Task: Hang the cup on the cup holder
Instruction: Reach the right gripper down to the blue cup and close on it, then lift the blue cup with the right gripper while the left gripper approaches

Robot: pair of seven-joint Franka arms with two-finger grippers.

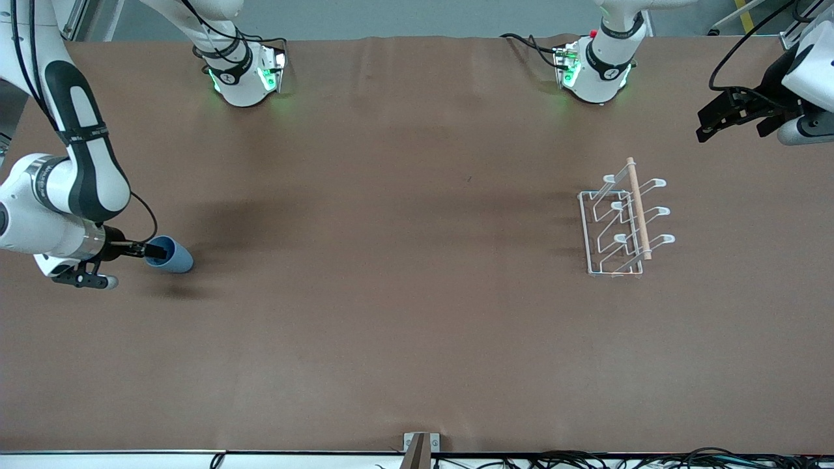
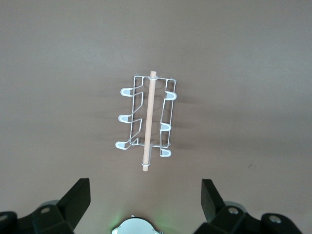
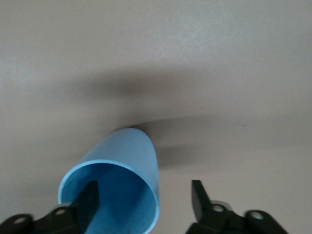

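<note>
Cup [image 1: 171,255] stands upright, right tool [image 1: 151,250] spread astride its rim; left tool [image 1: 723,118] waits wide above the table's end

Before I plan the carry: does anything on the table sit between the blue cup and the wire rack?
Nothing visible does. Only bare brown table separates the matte blue tumbler, at the right pincer, from the white wire rack. The left pincer waits above the table.

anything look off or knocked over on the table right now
The cup stands upright at the right arm's end of the table, mouth toward the right gripper, which has one finger inside the rim and one outside, not yet closed. The cup holder stands upright with no cup on it. The left gripper waits, open.
</note>
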